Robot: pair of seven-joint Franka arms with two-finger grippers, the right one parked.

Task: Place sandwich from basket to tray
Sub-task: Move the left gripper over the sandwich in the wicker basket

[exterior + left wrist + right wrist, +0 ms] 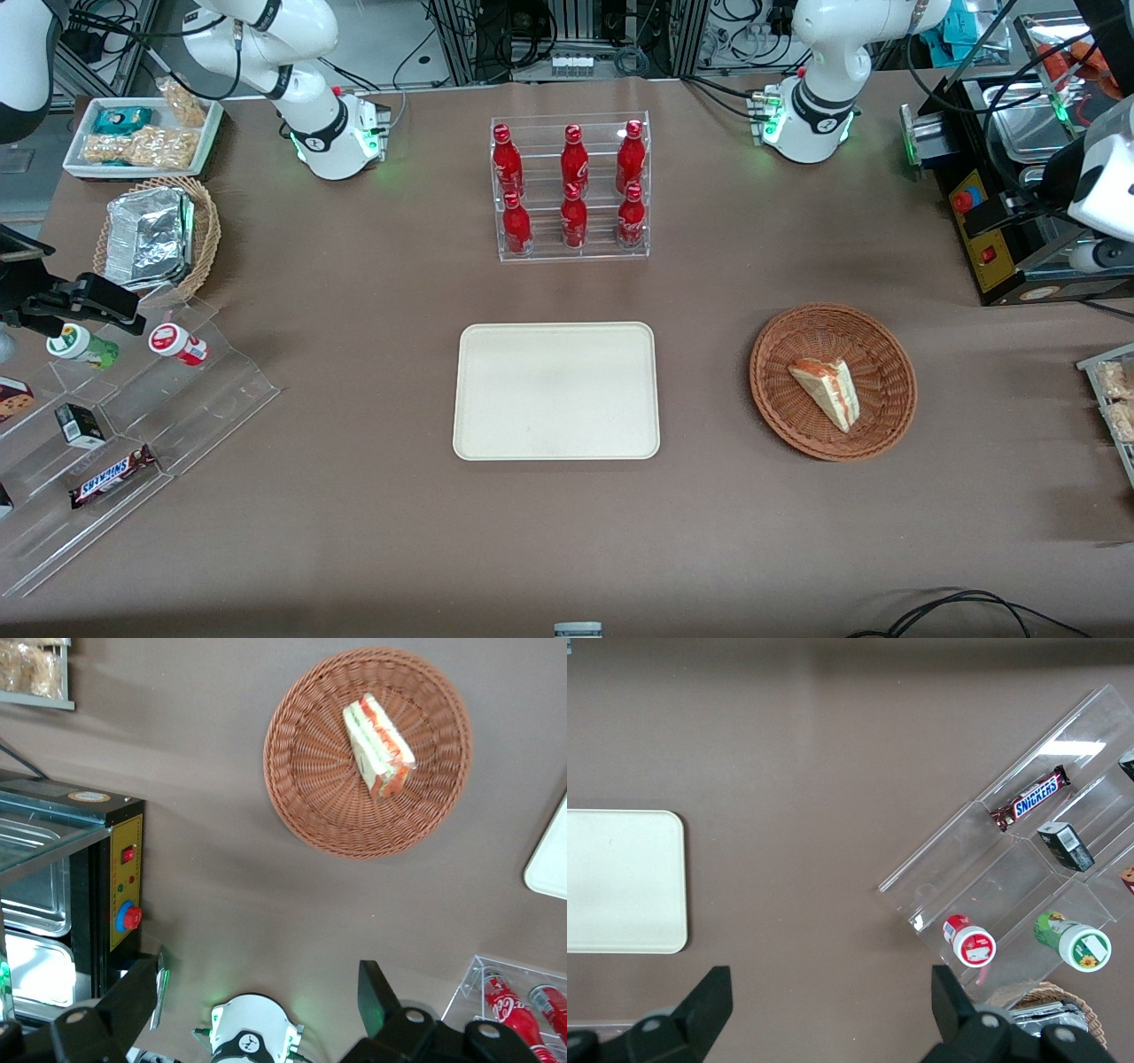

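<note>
The sandwich (827, 391) (377, 746), a wrapped white-bread wedge with orange and green layers, lies in the round reddish-brown wicker basket (780, 390) (310, 788). The cream tray (556, 390) (551, 859) lies flat beside the basket, toward the parked arm's end, with nothing on it. My gripper (977, 219) (255, 994) hangs high above the table near the black appliance, farther from the front camera than the basket and well apart from it. Its fingers (376, 996) stand wide open with nothing between them.
A clear rack of red bottles (571, 190) stands farther back than the tray. A black appliance (1019, 239) and a snack tray (1114, 399) sit at the working arm's end. A stepped clear display (115, 425) and a tan basket with foil containers (159, 235) are at the parked arm's end.
</note>
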